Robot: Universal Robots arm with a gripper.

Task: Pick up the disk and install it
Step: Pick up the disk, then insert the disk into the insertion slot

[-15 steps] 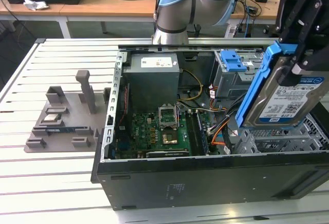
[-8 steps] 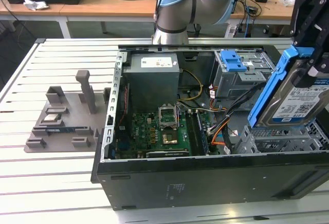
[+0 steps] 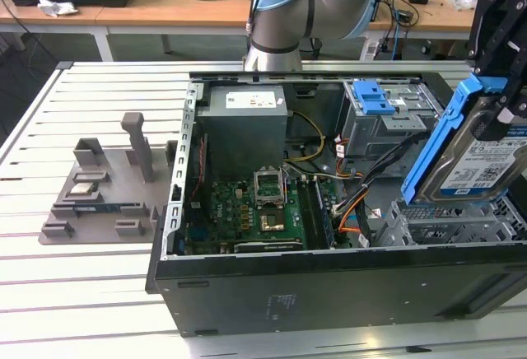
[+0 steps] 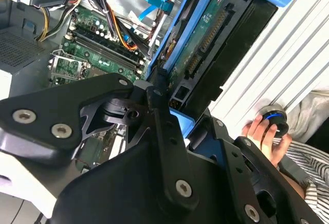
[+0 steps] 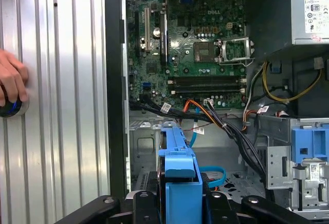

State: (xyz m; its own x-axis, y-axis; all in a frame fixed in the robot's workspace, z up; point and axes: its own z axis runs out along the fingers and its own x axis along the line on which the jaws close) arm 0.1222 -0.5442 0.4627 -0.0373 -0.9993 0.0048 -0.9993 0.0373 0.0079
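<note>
An open black metal computer case (image 3: 329,293) is lying on a slatted white metal table (image 3: 82,268), with a green motherboard (image 3: 247,211) sitting inside it. A grey moulded parts tray (image 3: 99,194) is resting on the table toward the exterior view's left of the case. A silver hard drive in a blue plastic bracket (image 3: 469,153) is hanging tilted above the case's end at the exterior view's right, just over a grey metal drive cage (image 3: 445,223).

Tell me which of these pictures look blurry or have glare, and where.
Exterior view: even lighting, mild glare on the pale slatted table; the silver hard drive in its blue plastic bracket reads clearly. Second wrist view: the black gripper up close is soft, and the slatted surface beside the drive is washed out. First wrist view: the green motherboard is sharp.
</note>
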